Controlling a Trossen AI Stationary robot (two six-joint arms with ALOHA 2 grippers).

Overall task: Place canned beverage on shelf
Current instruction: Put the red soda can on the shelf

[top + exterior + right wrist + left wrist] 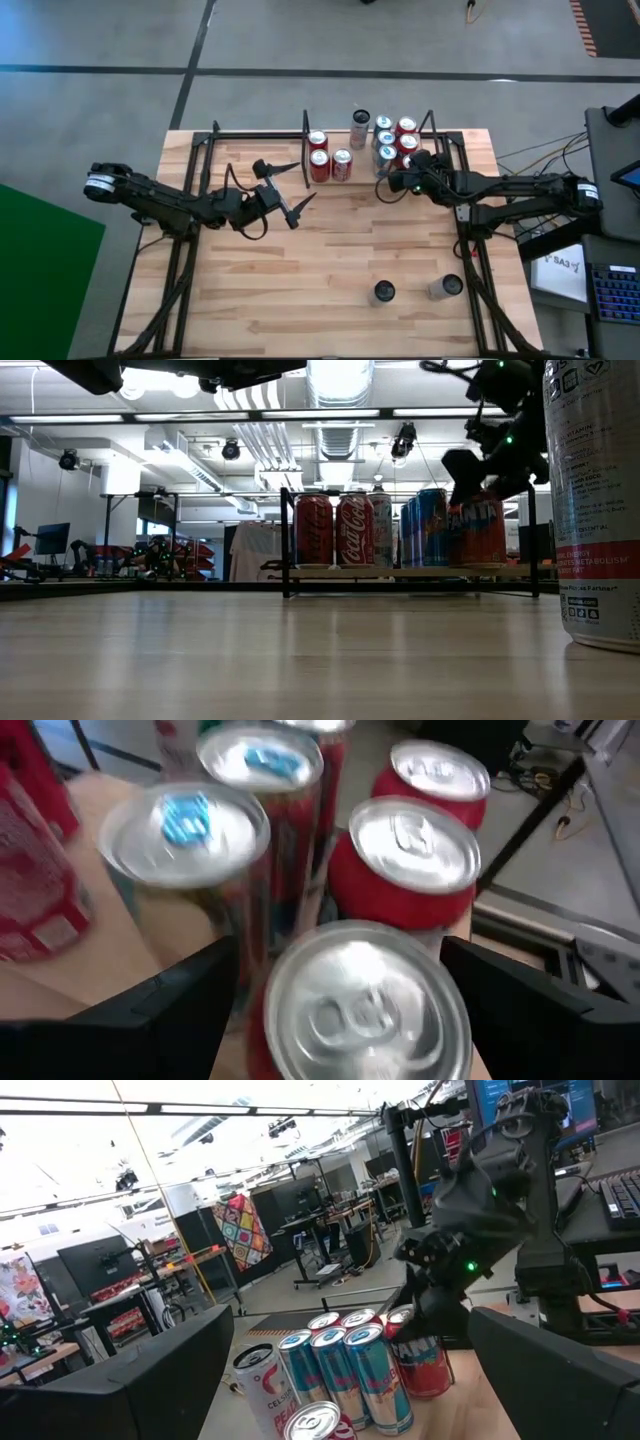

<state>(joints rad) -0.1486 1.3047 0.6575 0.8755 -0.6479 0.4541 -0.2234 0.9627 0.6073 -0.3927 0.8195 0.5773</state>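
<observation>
Table [330,260]: light wood planks, smooth, faint sheen in the low view; shelf [345,190]: light-wood board, thin black metal rails, matt; cans [335,530]: glossy printed metal, bright bare-metal lids; nearest red can [365,1005]: brushed silver top, shiny; fingers [165,995] of right gripper [350,995]: dark, matt, plastic-looking; floor [100,100]: grey, smooth.

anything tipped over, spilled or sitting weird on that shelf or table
Nothing stands out. The cans on the shelf all stand upright in tidy clusters, and the two cans near the table's front edge are upright too. No spill shows.
</observation>
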